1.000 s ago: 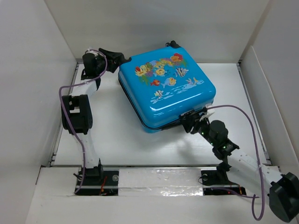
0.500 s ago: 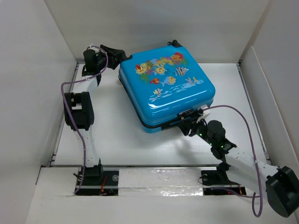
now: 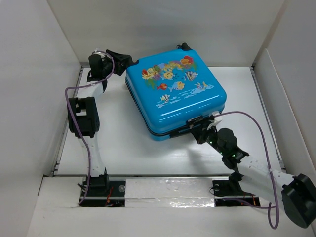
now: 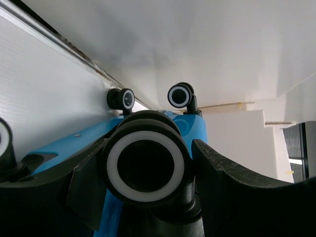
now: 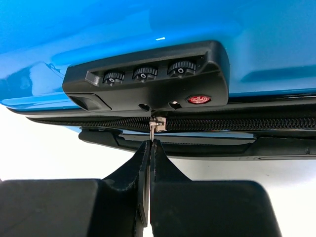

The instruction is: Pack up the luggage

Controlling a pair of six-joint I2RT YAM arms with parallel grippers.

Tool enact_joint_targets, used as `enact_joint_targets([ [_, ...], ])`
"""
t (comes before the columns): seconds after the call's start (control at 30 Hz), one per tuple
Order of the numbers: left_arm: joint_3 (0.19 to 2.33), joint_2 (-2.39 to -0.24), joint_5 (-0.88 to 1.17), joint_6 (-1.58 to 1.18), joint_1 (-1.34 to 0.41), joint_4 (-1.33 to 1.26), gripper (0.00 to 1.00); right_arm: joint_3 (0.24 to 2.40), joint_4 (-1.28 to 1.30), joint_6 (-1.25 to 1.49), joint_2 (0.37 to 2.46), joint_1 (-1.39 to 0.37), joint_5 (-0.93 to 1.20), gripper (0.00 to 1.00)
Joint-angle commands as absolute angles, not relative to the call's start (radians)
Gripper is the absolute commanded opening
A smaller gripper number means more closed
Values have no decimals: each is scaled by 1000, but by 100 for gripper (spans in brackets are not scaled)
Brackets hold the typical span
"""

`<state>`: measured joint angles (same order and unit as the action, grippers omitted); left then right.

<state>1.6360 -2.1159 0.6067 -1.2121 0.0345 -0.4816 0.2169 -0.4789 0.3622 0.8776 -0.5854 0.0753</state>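
Snapping together over the last second, the fingers of the right gripper (image 5: 149,148) are now pressing flat against each other, where a moment ago they were standing apart. The arm behind them is also sitting a touch closer to the suitcase (image 3: 175,94).

The suitcase is lying flat on the table (image 3: 123,143), fish print up, angled between the two arms. At its near edge the right fingers are pinching the lower tip of the small silver zipper pull (image 5: 154,127), which is hanging just under the black lock (image 5: 148,79). At the far left corner the left gripper (image 3: 124,63) is closing around a wheel (image 4: 145,165), one finger against each side, apparently bracing the case.

Trouble from here looks likely to be coming from the thinness of that pinch. Only the end of the pull is sitting between the fingers, so a sideways tug may be slipping it free. A pull off the line of the zipper (image 5: 237,123) risks jamming the slider or dragging the whole case. The wheel is round and probably swivelling, so the left hold may be letting the suitcase turn under load.
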Motion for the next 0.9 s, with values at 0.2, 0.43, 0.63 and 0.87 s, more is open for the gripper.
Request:
enact_joint_targets([
  [0.2, 1533, -2007, 580, -1229, 41, -718, 0, 274, -635, 489, 981, -882, 75, 0],
  [0.43, 1421, -1942, 552, -1241, 32, -810, 0, 288, -678, 508, 1042, -915, -170, 0],
  [0.63, 1382, -1911, 537, -1207, 54, -792, 0, 322, -654, 450, 967, -651, 7, 0],
  [0.87, 1263, -1829, 468, -1210, 31, -801, 0, 586, -496, 399, 1034, -261, 375, 0],
])
